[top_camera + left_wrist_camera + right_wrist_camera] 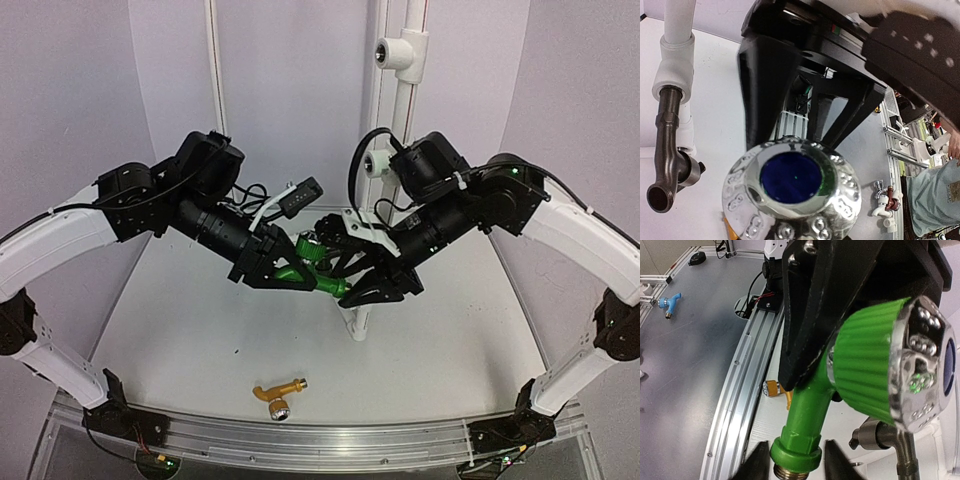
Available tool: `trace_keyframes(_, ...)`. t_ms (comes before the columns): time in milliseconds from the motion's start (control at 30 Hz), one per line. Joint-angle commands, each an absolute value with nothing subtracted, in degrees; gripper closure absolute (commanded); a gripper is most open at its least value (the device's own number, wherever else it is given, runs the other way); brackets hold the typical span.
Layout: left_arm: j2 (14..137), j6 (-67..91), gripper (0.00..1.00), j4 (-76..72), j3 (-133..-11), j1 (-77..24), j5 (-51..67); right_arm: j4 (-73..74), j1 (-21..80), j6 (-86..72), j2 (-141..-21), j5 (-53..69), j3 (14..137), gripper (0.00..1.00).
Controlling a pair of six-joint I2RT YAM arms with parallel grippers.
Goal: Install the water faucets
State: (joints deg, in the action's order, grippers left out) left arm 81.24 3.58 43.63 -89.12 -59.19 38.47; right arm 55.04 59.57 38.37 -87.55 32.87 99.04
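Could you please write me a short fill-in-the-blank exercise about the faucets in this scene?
1. The left gripper holds a ___ faucet in the air.
2. The golden-orange faucet lies on the ___.
3. The black faucet is screwed into a ___ pipe fitting.
Missing words: green; table; white.

place: robot lab | white booth walls (290, 80) | aluminium rail (330, 440) | pipe stand (402, 100)

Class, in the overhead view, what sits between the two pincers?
The green faucet, held in mid-air between the left pincer and the right pincer; the top external view shows it.
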Motion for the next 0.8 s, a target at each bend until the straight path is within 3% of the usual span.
trace_keyframes(0,75.25,5.79,1.00,33.49,-86.51,-59.68,37.77,54.34,59.66,36.45,-84.64,32.86,101.98,0.34)
trace_keyframes(100,71.87,8.44,1.00,29.22,-83.12,-59.68,31.81,54.42,58.08,35.92,-82.37,33.29,102.19,0.25)
trace_keyframes(233,66.78,9.59,1.00,22.23,-77.65,-59.68,25.79,54.45,53.72,32.97,-79.74,38.38,103.32,0.23)
trace_keyframes(433,64.27,13.72,1.00,14.96,-75.62,-59.68,14.20,53.74,38.93,31.01,-71.71,49.11,100.47,0.20)
trace_keyframes(600,65.09,11.81,1.00,10.20,-75.53,-59.70,11.44,48.86,30.42,27.13,-66.71,47.17,94.56,0.20)
trace_keyframes(767,68.87,10.55,1.00,9.30,-80.09,-59.68,14.48,43.97,29.18,25.50,-70.64,39.16,94.46,0.20)
